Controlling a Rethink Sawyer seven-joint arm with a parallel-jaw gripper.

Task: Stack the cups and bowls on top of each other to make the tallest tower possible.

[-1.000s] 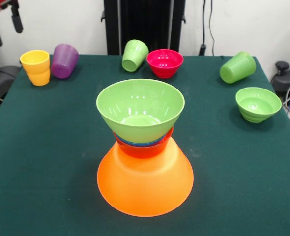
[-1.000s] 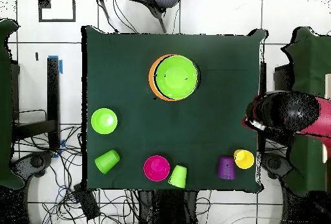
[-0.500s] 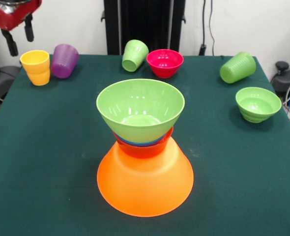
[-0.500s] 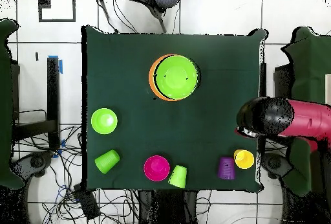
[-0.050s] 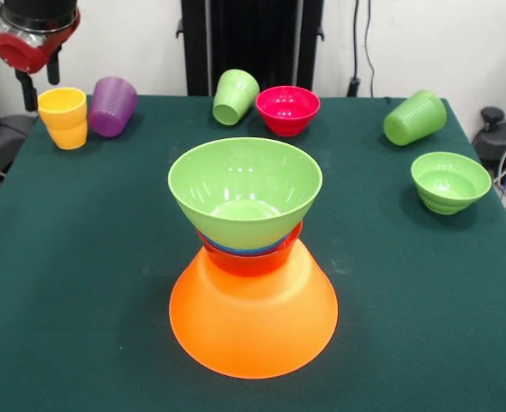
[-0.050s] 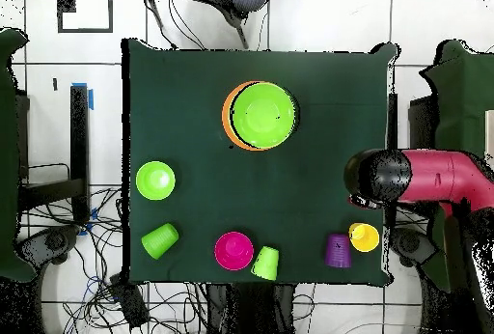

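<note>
Gripper (image 5: 39, 83) hovering above yellow cup (image 5: 63, 117), far left; fingers parted, empty, likely lining up next piece for tower (image 5: 250, 257).

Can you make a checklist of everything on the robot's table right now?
Surface: dark green table, flat.
Tower: orange bowl upside down as base, red-orange bowl, a blue rim, large green bowl on top.
Loose bowls: pink bowl, small green bowl.
Cups: yellow cup upright, touching the tilted purple cup; two green cups tipped over.
Clutter: nothing seen.
Hand: above the yellow cup, holding nothing.
Cables: tangled on the floor.
Surroundings: white wall, tiled floor.
</note>
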